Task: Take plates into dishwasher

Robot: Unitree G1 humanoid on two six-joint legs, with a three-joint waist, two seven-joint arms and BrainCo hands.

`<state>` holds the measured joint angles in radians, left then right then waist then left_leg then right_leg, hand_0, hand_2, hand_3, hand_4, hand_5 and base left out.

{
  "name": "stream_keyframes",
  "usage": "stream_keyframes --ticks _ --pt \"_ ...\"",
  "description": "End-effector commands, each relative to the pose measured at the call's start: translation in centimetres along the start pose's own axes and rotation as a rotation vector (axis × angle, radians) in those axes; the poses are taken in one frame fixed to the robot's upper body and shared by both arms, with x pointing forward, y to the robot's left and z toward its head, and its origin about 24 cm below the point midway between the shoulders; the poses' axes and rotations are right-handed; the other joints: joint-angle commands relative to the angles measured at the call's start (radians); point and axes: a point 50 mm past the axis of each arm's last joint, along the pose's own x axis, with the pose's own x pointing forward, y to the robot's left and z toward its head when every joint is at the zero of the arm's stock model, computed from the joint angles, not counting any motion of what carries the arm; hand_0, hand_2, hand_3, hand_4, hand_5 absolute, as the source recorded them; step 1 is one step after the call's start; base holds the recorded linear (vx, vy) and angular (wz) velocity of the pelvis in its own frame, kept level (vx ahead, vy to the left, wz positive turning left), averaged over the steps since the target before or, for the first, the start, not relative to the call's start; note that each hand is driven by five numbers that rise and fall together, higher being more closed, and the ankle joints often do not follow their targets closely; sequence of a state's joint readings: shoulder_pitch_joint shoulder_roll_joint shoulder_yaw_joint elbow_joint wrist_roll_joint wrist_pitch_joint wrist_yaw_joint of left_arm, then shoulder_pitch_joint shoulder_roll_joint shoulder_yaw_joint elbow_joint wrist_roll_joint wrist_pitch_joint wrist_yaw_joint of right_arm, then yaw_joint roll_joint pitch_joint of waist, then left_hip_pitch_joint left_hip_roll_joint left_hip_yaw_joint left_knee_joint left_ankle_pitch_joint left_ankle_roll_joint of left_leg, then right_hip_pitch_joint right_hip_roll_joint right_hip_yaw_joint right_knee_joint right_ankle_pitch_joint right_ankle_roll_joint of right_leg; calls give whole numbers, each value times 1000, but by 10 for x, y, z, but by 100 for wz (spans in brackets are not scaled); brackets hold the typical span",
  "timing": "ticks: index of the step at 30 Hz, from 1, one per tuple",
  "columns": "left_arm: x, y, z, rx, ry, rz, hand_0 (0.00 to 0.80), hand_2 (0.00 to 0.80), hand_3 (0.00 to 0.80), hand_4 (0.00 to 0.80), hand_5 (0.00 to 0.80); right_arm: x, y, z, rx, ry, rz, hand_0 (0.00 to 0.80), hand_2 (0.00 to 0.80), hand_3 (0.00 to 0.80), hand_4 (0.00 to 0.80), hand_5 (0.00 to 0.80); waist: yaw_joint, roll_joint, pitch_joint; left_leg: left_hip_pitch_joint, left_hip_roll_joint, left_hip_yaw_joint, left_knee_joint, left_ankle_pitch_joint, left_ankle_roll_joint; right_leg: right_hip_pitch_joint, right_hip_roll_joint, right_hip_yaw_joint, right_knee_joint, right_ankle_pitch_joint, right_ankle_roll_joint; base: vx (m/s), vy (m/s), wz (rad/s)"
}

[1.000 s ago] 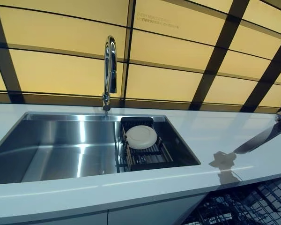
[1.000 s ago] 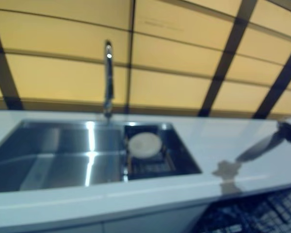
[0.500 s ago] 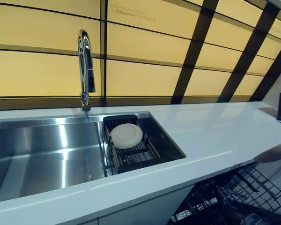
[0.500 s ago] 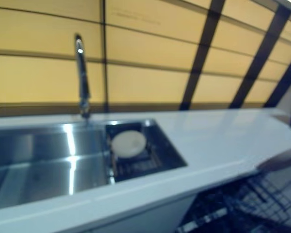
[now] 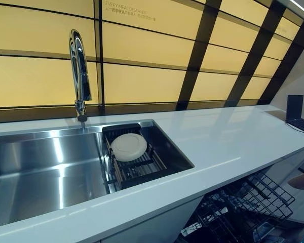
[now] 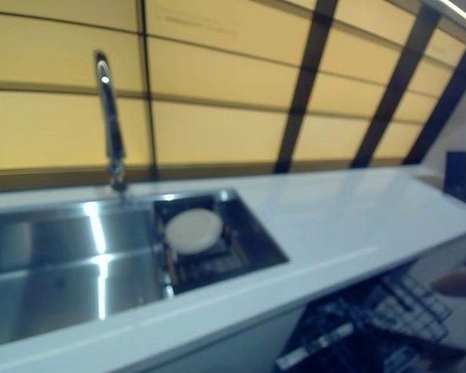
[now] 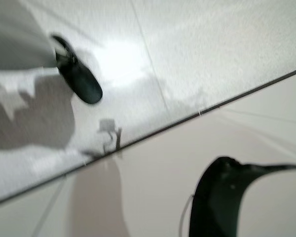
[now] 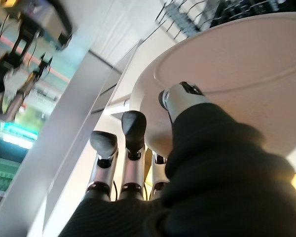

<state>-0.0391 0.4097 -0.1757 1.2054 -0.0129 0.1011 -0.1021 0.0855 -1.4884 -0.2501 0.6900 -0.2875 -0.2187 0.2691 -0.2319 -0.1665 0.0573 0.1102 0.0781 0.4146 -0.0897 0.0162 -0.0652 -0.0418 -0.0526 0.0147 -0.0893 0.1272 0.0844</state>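
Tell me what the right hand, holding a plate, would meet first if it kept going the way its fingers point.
Probably the dishwasher rack. The right hand pinches a cream plate, and past the plate's far rim the wire rack shows. Depth is unclear, so how far off it lies cannot be judged.

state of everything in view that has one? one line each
right hand: shut on a plate, thumb over the rim, fingers under it
plate in right hand: held, above the rack
plate in sink: resting on the sink rack, leaning
sink rack: inside the sink's right end
dishwasher rack: pulled out below the counter
faucet: no water visible
left hand: not visible
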Motion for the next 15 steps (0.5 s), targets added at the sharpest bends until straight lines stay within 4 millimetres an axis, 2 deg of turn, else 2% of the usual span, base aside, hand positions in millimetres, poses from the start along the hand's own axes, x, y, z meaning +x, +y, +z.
stream_keyframes --ticks 1,6,15 --pt "0 10 14 45 -17 18 0 0 0 0 0 -3 -19 -12 244 44 -110 800 800 800 800 800 29 9 29 10 -1 -78 62 -126 83 -3 -12 -13 22 -10 98 1 -21 -4" --pt "0 11 16 40 -23 19 0 0 0 0 0 5 -2 -7 463 10 -47 800 800 800 800 800 23 18 38 13 -3 -78 60 -129 83 -10 -13 -10 25 -9 99 0 0 0" --pt "0 10 11 23 -22 13 0 0 0 0 0 10 26 3 636 -23 11 800 800 800 800 800 17 33 39 13 -6 -78 51 -122 78 -16 -15 -10 24 -10 95 8 -26 -2"
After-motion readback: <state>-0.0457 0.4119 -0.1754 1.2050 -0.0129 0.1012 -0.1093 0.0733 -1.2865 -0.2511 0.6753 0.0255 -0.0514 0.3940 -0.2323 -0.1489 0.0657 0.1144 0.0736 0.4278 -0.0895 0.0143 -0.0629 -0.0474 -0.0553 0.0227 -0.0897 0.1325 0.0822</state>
